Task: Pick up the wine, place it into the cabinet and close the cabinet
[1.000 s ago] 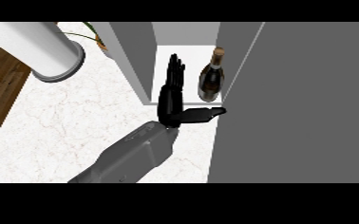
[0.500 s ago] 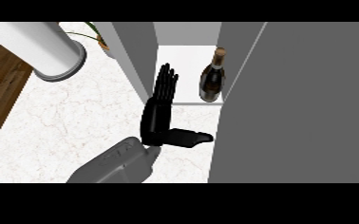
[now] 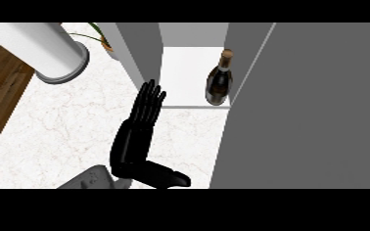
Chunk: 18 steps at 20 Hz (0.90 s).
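Your wine bottle point(image 3: 219, 82) stands upright inside the open cabinet point(image 3: 194, 73), on its white floor against the right wall. It sits up and to the right of the left hand point(image 3: 133, 139), well apart from the fingers point(image 3: 148, 100), which are released, straight and holding nothing above the marble tabletop point(image 3: 65, 122). The bottle is dark glass with a tan neck.

White marble counter point(image 3: 65, 122), faint veins. Dark wood floor point(image 3: 11, 85) past its left edge. White cylinder point(image 3: 47, 49) at far-left corner, plant point(image 3: 101, 36) just behind.
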Available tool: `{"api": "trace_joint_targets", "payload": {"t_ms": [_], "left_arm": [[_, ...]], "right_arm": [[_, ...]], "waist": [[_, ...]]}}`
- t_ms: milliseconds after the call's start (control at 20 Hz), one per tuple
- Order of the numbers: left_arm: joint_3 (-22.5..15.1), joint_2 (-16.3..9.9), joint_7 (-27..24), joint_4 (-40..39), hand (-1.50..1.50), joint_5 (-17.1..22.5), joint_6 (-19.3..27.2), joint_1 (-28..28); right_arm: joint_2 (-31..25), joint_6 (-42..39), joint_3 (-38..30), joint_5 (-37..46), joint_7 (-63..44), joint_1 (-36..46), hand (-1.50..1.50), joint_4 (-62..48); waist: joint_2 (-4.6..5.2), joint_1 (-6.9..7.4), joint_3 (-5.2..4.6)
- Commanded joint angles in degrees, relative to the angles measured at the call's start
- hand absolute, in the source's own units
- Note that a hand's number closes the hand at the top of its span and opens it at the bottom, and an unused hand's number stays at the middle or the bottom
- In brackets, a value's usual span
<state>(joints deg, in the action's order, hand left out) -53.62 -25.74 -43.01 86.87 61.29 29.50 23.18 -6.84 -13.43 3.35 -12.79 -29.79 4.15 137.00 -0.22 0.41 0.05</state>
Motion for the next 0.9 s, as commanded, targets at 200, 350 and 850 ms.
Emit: {"api": "trace_joint_targets", "payload": {"t_ms": [200, 350, 850], "left_arm": [[1.9, -11.96, -0.39, 14.38, 1.5, -2.9, -5.4, -12.2], [4.91, -16.55, -1.78, 15.62, 1.5, -1.48, -8.85, -15.47], [13.28, -26.68, -4.8, 21.9, -1.5, 0.94, -15.66, -27.79]], "right_arm": [[-3.61, -7.74, 0.94, -7.21, 0.37, -2.8, 1.5, 2.34], [-0.24, -5.78, 10.39, -6.22, -3.78, -6.49, 1.5, 7.07], [4.84, -0.96, 29.92, 0.91, -11.52, -2.48, 1.5, 8.93]], "waist": [[0.03, 0.03, -0.03], [-0.13, -0.01, -0.08], [-0.21, 0.13, -0.14]]}}
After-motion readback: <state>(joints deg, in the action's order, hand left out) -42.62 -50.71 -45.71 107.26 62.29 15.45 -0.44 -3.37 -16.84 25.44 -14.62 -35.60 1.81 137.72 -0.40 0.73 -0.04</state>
